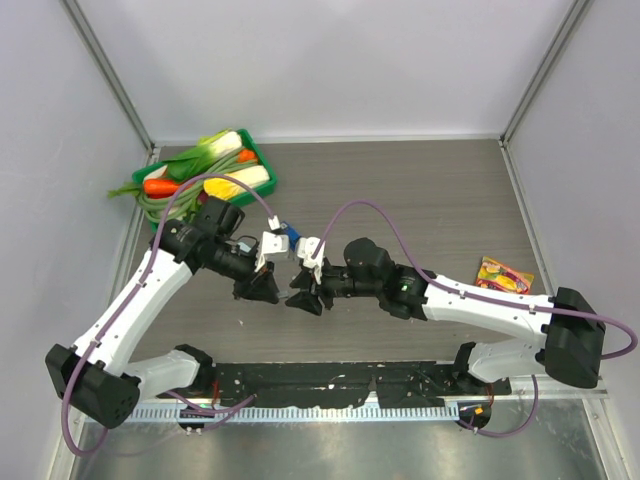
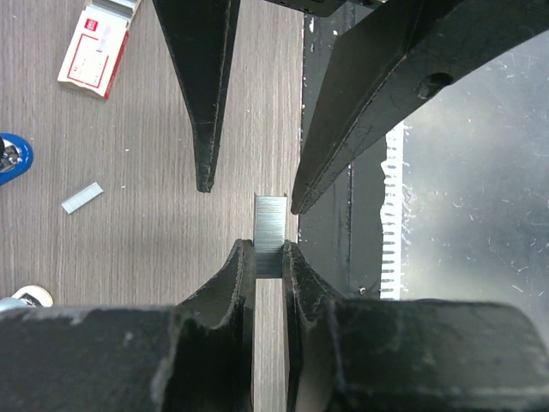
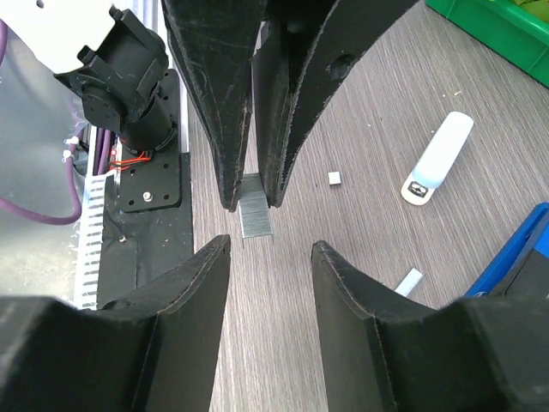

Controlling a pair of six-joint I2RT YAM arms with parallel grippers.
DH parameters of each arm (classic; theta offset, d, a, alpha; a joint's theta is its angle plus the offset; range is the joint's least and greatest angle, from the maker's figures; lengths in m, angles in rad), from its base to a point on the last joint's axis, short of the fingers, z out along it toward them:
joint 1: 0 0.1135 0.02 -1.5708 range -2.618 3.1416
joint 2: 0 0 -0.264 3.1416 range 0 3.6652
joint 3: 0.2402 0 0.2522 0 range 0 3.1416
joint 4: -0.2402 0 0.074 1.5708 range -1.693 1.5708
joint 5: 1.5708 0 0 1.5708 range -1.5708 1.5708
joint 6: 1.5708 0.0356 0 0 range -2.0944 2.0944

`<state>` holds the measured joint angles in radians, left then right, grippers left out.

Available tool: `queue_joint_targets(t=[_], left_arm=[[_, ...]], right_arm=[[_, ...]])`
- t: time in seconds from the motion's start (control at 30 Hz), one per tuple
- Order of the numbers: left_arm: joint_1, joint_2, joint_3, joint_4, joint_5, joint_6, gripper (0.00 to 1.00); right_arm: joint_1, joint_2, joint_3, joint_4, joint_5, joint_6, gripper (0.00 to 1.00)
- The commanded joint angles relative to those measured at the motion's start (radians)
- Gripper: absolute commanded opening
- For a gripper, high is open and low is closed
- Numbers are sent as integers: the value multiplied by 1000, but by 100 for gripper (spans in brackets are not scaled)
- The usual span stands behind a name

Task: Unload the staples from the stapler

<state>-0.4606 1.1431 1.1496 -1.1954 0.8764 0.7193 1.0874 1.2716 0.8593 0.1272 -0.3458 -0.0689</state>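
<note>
The staples (image 2: 271,223) are clamped in the left tool (image 2: 268,255), long axis aimed into the right tool (image 3: 270,251), spread apart just ahead.

The staples (image 2: 269,236) are silver-grey, finely ribbed. The table (image 2: 146,257) shows grey-brown wood grain (fine dark streaks). The small box (image 2: 94,51) is red and white, the stapler (image 3: 519,249) blue, the tray (image 1: 272,180) green, the packet (image 1: 503,274) yellow and red, the cables (image 3: 34,210) purple.

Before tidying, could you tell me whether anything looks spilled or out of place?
Yes: a short staple strip and a tiny fragment lie loose on the table, away from the staples in the left hand.
</note>
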Motion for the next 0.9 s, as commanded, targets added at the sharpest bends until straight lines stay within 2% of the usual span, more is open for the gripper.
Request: queue_joint_targets(t=[0.0, 0.47, 0.67, 0.87], left_arm=[[-6, -23, 33, -39, 36, 32, 10], [-12, -25, 25, -40, 29, 46, 10], [-12, -23, 29, -29, 27, 40, 10], [-12, -20, 16, -10, 18, 31, 12]], right_arm=[[-1, -3, 47, 43, -13, -8, 48], [-4, 31, 81, 52, -48, -12, 43], [-4, 40, 86, 37, -61, -9, 32], [-4, 32, 83, 35, -65, -8, 14]])
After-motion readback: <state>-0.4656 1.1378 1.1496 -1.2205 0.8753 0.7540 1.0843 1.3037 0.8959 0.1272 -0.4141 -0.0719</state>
